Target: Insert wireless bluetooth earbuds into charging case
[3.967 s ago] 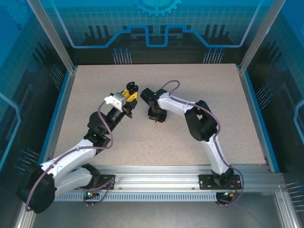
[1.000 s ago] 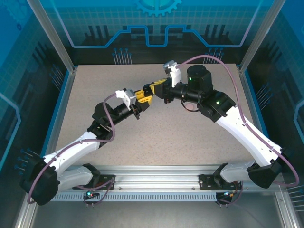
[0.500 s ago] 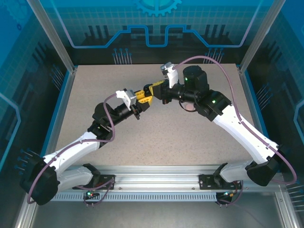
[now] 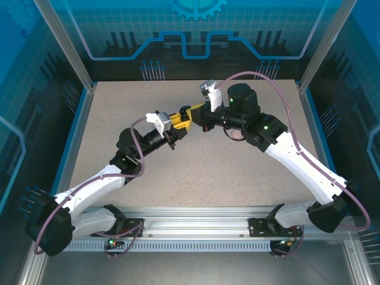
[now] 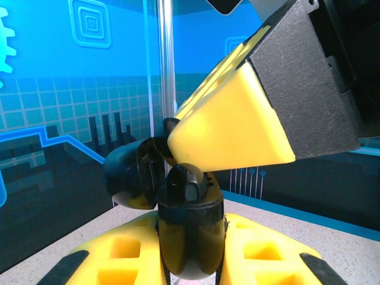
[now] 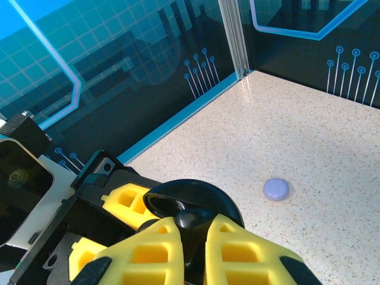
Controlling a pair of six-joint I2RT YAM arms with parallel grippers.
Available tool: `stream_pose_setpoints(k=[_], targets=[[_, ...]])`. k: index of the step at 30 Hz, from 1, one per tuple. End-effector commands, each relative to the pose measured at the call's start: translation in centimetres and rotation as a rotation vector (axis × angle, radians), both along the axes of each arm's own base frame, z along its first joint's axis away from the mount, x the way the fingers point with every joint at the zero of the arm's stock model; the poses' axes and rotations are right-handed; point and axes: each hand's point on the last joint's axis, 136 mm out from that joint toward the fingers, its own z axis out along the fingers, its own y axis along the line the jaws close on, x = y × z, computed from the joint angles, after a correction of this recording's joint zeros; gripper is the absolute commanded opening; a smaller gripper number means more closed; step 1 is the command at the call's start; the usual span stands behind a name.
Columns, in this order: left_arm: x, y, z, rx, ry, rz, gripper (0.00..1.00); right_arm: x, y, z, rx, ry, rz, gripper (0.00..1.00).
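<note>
Black case clenched by left gripper; right gripper pinches black earbud; slight misalignment could jam or drop it.

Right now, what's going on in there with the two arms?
Both arms meet in mid-air over the middle of the table. The left tool is shut on an open black case and holds it up. The right tool is shut on what looks like a black earbud, right at the mouth of the case. I cannot tell whether it is seated. A small lilac round thing lies on the table beyond them.
</note>
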Motion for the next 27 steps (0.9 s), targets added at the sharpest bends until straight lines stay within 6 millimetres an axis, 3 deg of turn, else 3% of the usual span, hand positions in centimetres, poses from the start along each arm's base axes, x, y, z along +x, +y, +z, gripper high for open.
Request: stream_pose_setpoints(k=[1,9,20,27], targets=[[-0.5,-0.2,3.0,-0.037,-0.082,-0.010,0.00,-1.1,-0.2,-0.1,-0.013,-0.012,0.021,0.12],[-0.4,-0.1,3.0,-0.038,-0.082,-0.004,0.00,-1.3,0.1,-0.9,-0.026,0.011,0.034,0.13],[-0.4,-0.3,2.8,-0.037,-0.074,-0.014,0.00,0.6,-1.3,1.5,0.030,0.002,-0.104,0.48],[-0.4,-0.3,2.5,-0.034,-0.071,-0.012,0.00,0.3,-2.6,4.0,0.141,0.006,-0.144,0.75]])
